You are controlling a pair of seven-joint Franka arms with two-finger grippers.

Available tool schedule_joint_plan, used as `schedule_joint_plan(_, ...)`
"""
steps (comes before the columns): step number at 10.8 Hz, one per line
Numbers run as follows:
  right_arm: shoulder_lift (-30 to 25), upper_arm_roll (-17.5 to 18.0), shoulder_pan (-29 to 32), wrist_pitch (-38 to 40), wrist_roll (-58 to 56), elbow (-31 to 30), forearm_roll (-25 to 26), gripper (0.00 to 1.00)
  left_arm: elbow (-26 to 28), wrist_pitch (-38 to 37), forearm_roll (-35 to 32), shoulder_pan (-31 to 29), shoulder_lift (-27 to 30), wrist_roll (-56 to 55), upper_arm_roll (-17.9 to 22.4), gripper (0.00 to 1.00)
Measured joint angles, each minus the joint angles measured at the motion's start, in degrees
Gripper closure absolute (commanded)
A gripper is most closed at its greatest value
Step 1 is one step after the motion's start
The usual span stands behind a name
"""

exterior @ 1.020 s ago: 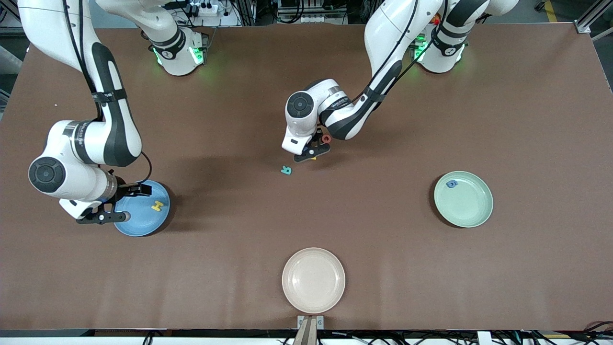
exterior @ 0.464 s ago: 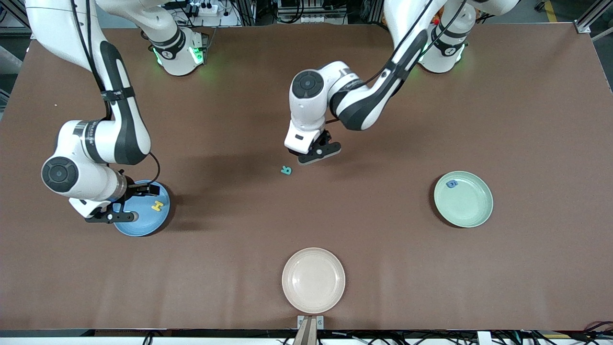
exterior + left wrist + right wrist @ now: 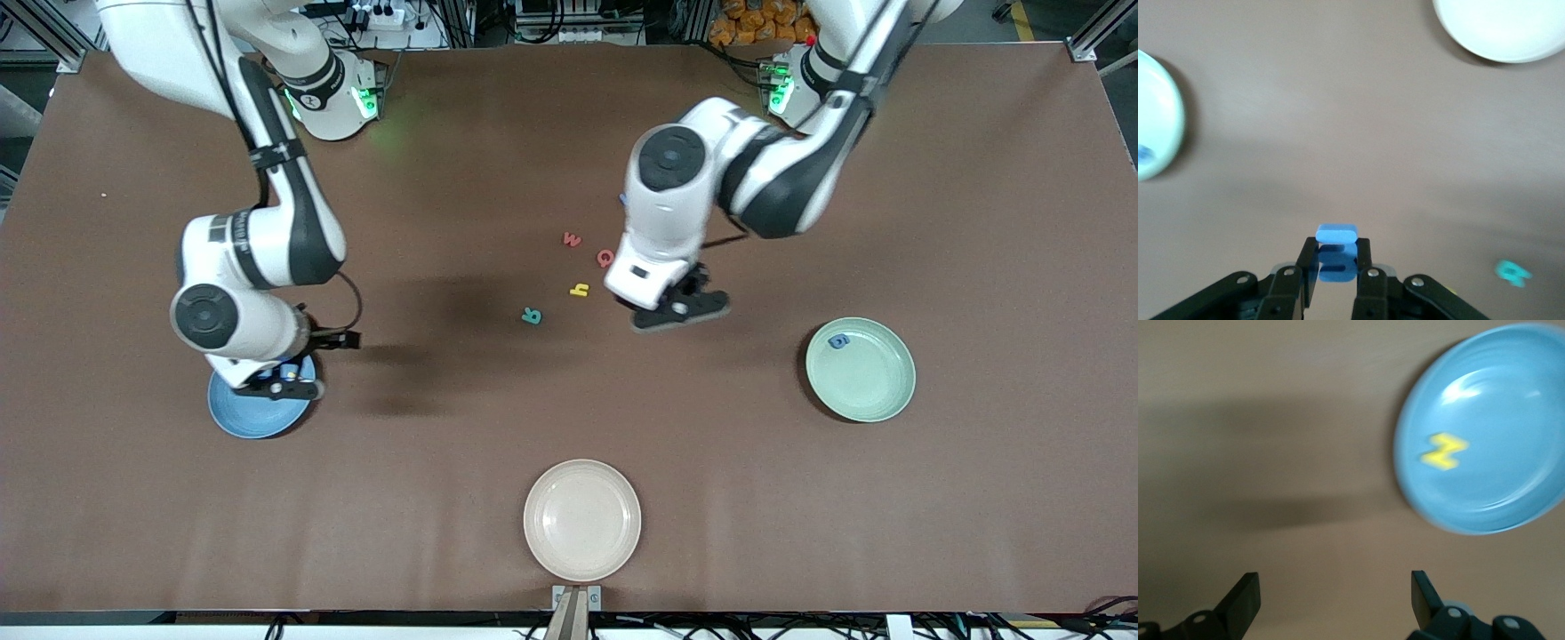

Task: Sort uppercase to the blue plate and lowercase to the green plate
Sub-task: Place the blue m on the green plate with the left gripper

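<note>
Two end effectors: left end effector (image 3: pixel 1336 283) grips blue m (image 3: pixel 1336 257) above tabletop (image 3: pixel 889 178); right end effector (image 3: pixel 1335 600) hangs released beside blue plate (image 3: pixel 1511 513).

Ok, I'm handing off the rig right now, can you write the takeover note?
Left pincer: shut on a blue letter, up over the table between the loose letters and the green plate; its case is unclear.
Right pincer: open, holding nothing, up by the blue plate.
Done: H in the blue plate, g in the green plate.
Left: place the held letter; w and h to green, Q and R to blue. All four lie mid-table.
</note>
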State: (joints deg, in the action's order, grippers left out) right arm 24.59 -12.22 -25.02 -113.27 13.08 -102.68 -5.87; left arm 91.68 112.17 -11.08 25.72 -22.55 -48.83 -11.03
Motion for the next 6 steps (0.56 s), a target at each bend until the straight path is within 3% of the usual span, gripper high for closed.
schedule_joint_plan(3, -0.9, 8.3, -0.9, -0.5, 4.7, 0.1, -2.1, 0.00, 0.8, -6.4, 0.1, -10.6, 2.5, 18.1, -0.1, 1.00)
schedule_joint_plan(6, -1.1, 15.7, -4.4, -4.1, 10.6, 0.1, -2.1, 0.00, 5.1, -7.2, 0.1, -19.6, 1.9, 31.6, -0.1, 1.00)
